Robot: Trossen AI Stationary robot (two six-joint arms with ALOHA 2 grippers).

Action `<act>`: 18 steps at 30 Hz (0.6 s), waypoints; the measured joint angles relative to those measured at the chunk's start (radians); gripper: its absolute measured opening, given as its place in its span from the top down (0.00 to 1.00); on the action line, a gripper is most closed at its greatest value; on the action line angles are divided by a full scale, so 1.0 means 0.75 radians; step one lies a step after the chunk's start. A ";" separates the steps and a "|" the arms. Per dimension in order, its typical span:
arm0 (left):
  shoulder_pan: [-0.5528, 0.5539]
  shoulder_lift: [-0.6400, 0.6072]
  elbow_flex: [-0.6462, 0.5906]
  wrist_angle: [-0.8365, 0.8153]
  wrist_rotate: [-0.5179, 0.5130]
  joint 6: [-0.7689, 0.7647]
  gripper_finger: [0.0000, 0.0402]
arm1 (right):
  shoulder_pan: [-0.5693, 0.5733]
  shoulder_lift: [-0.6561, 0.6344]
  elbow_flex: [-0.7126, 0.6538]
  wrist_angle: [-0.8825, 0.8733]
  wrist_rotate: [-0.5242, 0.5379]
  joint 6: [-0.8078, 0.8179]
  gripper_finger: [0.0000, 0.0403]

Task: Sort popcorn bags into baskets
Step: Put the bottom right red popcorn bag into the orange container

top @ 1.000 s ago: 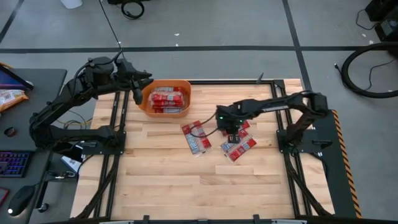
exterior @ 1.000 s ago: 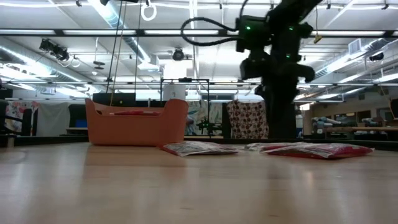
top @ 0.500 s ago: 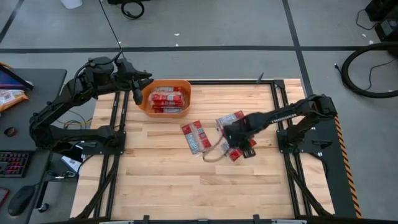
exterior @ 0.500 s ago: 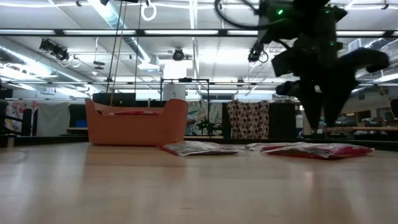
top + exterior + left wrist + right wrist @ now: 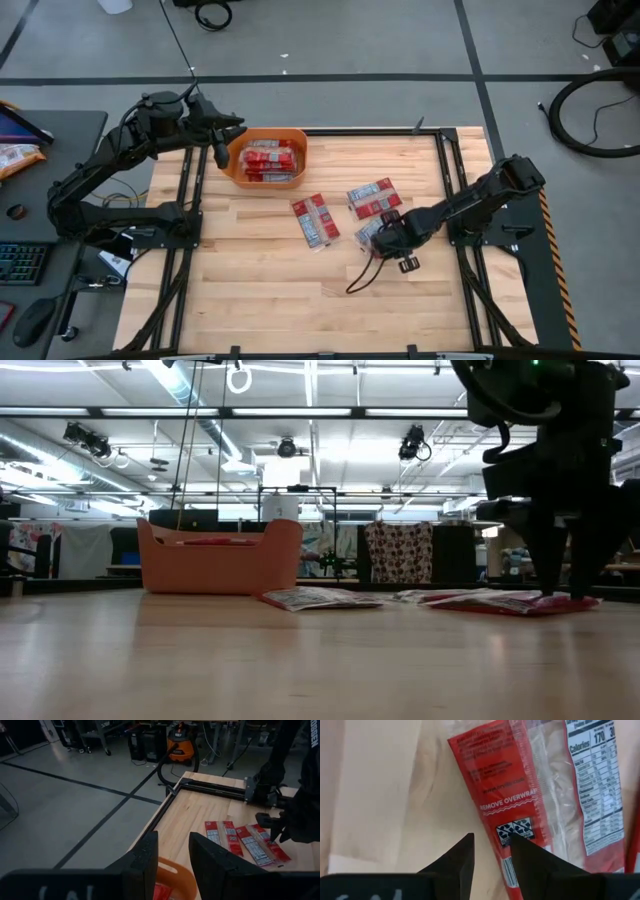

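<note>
The orange basket (image 5: 236,170) stands at the table's far left and holds several red popcorn bags (image 5: 272,160). Three more bags lie flat on the wood: one at mid-table (image 5: 315,220), one farther right (image 5: 375,198), and one (image 5: 368,234) partly under my right arm. My right gripper (image 5: 401,260) is low over that last bag (image 5: 520,795). It is open, with its fingers on either side of the bag's red long edge (image 5: 487,827). My left gripper (image 5: 222,150) waits by the basket's left wall, open and holding nothing. My right gripper points down at the red edge band of the bag (image 5: 492,815), with one finger (image 5: 530,857) over the bag and the other (image 5: 460,857) over bare wood. In the low view the fingertips (image 5: 562,592) reach the bag's level, but I cannot tell whether they touch it. The bag lies flat.
Black frame rails (image 5: 448,170) run along the table's left, right and far sides. A slack cable loop (image 5: 362,278) from the right arm hangs near the wood. A side desk at the left holds a keyboard (image 5: 20,262) and an orange snack bag (image 5: 15,155). Bare wood stretches across the near half.
My right gripper has swung from above the group of bags toward the table's near-right and come down to table height at the nearest bag's edge. The far-right bag, covered by the arm before, now shows. No bag has moved.
</note>
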 joint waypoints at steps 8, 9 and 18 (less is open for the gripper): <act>0.000 0.000 0.000 -0.001 0.000 -0.004 0.72 | 0.001 -0.006 -0.097 0.140 0.102 0.010 0.68; 0.000 0.000 0.000 -0.001 0.000 -0.004 0.72 | 0.001 -0.006 -0.103 0.146 0.120 0.017 0.68; 0.000 0.000 0.001 -0.001 0.000 -0.004 0.72 | -0.004 -0.003 -0.109 0.201 0.166 0.095 0.93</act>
